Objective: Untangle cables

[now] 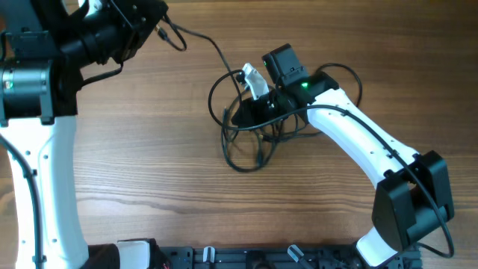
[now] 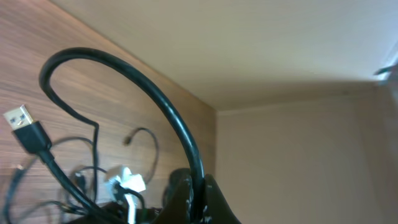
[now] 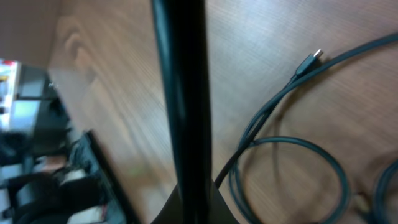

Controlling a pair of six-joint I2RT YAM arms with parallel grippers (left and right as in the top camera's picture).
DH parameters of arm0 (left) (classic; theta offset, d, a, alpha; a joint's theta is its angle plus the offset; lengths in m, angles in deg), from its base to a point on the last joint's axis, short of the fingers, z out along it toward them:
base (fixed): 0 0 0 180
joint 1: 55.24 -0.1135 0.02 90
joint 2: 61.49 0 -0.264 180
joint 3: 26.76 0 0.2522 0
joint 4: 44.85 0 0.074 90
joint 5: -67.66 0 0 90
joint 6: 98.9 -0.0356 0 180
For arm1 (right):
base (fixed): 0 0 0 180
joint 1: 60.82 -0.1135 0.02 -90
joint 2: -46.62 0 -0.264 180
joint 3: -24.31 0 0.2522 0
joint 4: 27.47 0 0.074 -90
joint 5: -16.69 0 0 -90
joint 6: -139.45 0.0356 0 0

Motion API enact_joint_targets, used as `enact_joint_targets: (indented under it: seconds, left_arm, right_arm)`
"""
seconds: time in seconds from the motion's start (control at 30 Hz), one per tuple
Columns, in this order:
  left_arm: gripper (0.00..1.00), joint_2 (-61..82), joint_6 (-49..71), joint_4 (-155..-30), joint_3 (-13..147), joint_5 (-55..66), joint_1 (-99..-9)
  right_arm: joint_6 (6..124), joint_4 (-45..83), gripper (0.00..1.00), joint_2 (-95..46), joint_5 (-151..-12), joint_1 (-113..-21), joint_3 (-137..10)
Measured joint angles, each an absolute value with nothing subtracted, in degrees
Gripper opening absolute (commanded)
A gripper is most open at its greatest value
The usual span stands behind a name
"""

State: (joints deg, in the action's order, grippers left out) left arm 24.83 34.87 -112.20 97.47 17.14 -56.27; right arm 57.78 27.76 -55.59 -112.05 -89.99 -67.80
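Cables are a knotted pile mid-table, with one strand trailing up-left toward the left claw. The right claw is up above the pile. Both claws are clenched. The left wrist cam shows a USB plug.

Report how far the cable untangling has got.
Done: one strand runs out of the bundle up to the left gripper. In hand: the right gripper is up above the bundle; it grips a cable. Left: most of the bundle lies looped over itself in one heap.
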Motion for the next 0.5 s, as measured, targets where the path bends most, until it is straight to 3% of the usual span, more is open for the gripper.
enact_joint_targets:
  seconds: [0.17, 0.5]
  left_arm:
    - [0.04, 25.2, 31.7, -114.3, 97.5, 15.1, -56.3]
    - [0.04, 25.3, 29.1, -116.9, 97.5, 14.3, -56.3]
  right_arm:
    - [61.9, 26.6, 0.04, -55.6, -112.3, -90.1, -66.8]
    - [71.1, 28.4, 0.04, -56.9, -91.7, -84.2, -69.8]
